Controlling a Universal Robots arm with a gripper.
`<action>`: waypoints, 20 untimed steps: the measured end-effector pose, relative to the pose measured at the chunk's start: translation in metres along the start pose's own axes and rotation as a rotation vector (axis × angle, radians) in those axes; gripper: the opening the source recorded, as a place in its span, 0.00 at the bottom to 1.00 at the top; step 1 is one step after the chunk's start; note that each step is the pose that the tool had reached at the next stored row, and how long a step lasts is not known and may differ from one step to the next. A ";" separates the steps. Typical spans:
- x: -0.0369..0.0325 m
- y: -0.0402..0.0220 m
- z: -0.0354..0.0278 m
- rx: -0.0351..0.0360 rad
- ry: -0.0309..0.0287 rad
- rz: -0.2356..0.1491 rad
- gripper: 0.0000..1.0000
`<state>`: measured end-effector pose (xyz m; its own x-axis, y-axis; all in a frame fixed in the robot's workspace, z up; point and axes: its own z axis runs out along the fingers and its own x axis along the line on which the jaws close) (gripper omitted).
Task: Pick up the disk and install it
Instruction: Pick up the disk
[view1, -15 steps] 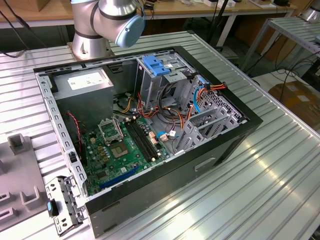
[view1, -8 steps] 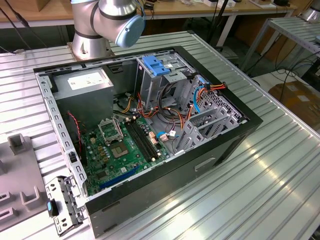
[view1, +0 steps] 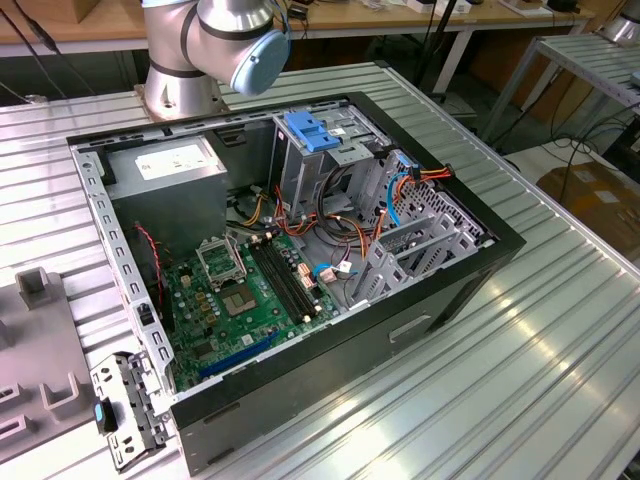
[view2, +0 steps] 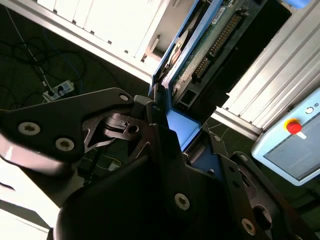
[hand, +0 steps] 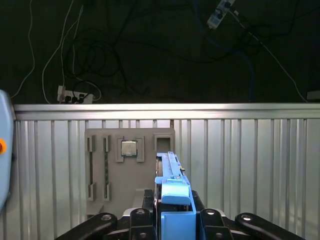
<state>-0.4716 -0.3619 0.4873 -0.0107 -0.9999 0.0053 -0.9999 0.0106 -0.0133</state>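
Disk: a flat dark drive (hand: 172, 186) framed by bright blue carrier rails, seen end-on in the first wrist view. A blue tab sits at its near end and a thin rail runs away from the gripper.
Disk, other side: the second wrist view shows its underside (view2: 212, 42), a green circuit board with a row of connector pins, edged by the blue rail.
Gripper: closed on the disk (hand: 172, 217). Its black fingers (view2: 162, 137) press against the blue rails from both sides.
Disk relative to gripper: clamped between the fingers, most of its length reaching out past the fingertips, held clear of the table.
First wrist view adds: beyond the disk's far end, a ribbed metal table (hand: 250, 160) carries a grey tray (hand: 100, 170) holding a processor chip (hand: 129, 148). Past the table edge, loose cables (hand: 90, 55) lie on a dark floor.
Second wrist view adds: a pale pendant (view2: 295, 160) with a red button (view2: 294, 127), off to one side of the gripper.
Exterior view adds: an open computer case (view1: 330, 350) with a motherboard (view1: 250, 290) and a light-blue latch piece (view1: 312, 131), and the arm (view1: 235, 35) rising behind it.
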 end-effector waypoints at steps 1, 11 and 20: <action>0.0000 0.0000 -0.0032 0.0002 -0.0001 0.000 0.37; 0.0001 -0.0001 -0.0124 0.0002 -0.0001 0.000 0.37; 0.0000 -0.0053 -0.0123 0.0002 -0.0001 0.000 0.37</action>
<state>-0.4664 -0.3619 0.4997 -0.0107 -0.9999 0.0052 -0.9999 0.0106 -0.0135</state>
